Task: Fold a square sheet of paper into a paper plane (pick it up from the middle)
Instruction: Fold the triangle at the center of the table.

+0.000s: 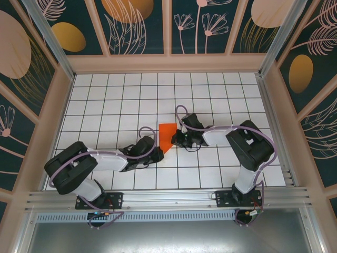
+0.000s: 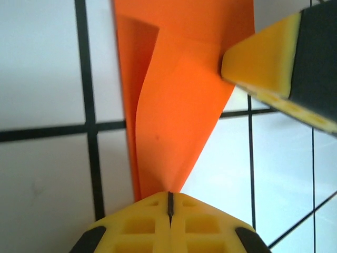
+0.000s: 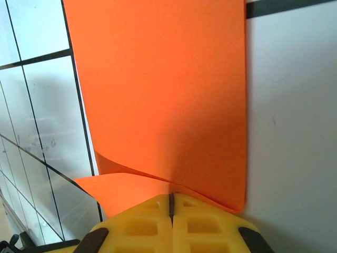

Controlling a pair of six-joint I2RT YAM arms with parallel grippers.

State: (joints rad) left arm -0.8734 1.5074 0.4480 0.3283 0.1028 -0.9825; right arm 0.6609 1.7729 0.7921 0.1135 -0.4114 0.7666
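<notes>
orange folded sheet [image 1: 167, 135] x1; left end effector [image 2: 169, 203] & right end effector [image 3: 171, 203] (2) both pinched shut on it.

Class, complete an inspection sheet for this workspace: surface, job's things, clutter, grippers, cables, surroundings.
Surface: white tiled table with black grid lines.
Job's things: orange paper, partly folded, tapering to a point, lying mid-table.
Clutter: nothing seen.
Grippers: left gripper shut on the paper's pointed end; right gripper shut on its layered edge.
Cables: purple cables looped along both arms.
Surroundings: leaf-patterned wall panels; metal rail at the near edge.
</notes>
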